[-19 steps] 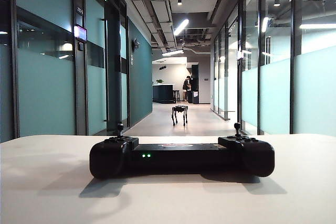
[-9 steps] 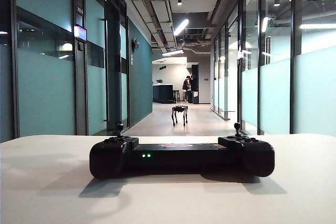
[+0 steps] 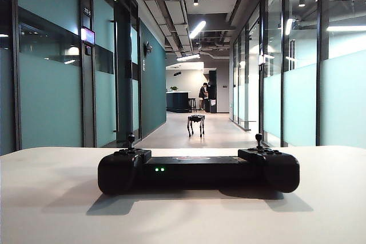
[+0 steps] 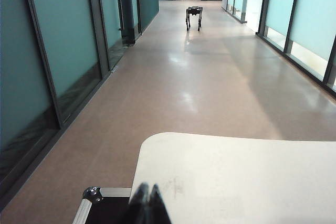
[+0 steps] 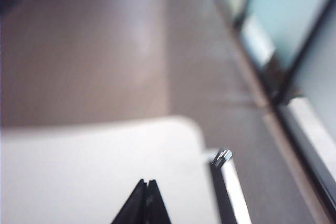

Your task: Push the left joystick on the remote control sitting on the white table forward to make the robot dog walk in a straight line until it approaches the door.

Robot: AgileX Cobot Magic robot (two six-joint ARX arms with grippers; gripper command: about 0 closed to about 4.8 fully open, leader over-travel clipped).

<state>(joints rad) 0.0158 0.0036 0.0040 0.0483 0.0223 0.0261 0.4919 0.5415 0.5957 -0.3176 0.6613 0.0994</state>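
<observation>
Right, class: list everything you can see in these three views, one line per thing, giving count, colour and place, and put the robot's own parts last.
remote: one, black, two green lights, lying on the table, nearest the exterior camera.
joysticks: two, black, upright, one on each end of the remote.
table: one, white, across the foreground.
robot dog: one, black, standing far down the corridor floor.
person: one, dark clothes, at the corridor's far end.
glass walls: teal, lining both sides.
case: one, black with metal edge, beside the table's corner.
left gripper: black, shut, above the table's edge.
right gripper: black, shut, over the table's corner.
</observation>
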